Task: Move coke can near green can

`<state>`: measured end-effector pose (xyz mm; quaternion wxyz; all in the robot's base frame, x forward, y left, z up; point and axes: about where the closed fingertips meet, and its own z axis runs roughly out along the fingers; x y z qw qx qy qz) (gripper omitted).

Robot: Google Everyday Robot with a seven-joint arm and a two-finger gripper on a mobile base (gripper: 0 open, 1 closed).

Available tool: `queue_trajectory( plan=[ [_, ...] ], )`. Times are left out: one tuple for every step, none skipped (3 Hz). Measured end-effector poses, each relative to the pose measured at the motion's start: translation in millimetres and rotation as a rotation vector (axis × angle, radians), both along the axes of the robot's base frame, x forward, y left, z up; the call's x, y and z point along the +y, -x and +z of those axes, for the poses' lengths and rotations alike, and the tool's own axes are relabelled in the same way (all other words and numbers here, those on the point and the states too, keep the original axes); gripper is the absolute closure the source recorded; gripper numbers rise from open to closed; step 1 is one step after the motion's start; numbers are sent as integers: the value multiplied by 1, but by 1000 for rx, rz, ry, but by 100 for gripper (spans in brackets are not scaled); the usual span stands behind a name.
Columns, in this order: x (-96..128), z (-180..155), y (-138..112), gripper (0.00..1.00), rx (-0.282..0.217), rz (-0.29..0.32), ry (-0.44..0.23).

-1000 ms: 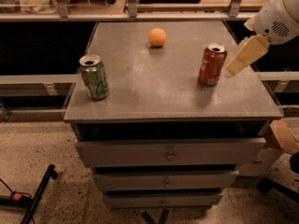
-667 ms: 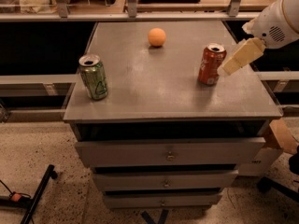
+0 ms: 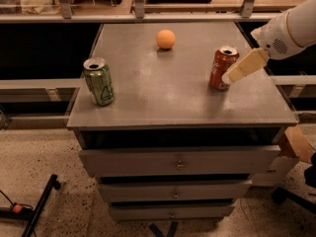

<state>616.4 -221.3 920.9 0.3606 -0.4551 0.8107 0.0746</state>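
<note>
The coke can [image 3: 221,67], red with white script and a silver top, stands upright on the right side of the grey cabinet top [image 3: 163,88]. The green can [image 3: 99,82] stands upright near the left front edge, far from the red can. My gripper [image 3: 229,77], cream-coloured on a white arm, reaches in from the upper right, and its tip lies against the right lower side of the coke can. Part of the can is hidden behind the gripper.
An orange ball [image 3: 166,39] sits at the back middle of the top. The cabinet has three drawers [image 3: 177,162] below. A cardboard box [image 3: 296,144] sits on the floor at the right, and a black stand leg [image 3: 39,206] at the lower left.
My gripper has moved a little left and down, closing in on the right side of the coke can. The cans and the ball have not moved.
</note>
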Motion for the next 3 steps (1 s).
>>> queue_trajectory(
  plan=[
    [3, -13, -8, 0, -4, -5, 14],
    [7, -22, -14, 0, -6, -3, 30],
    [13, -30, -18, 0, 0, 1, 39]
  ],
)
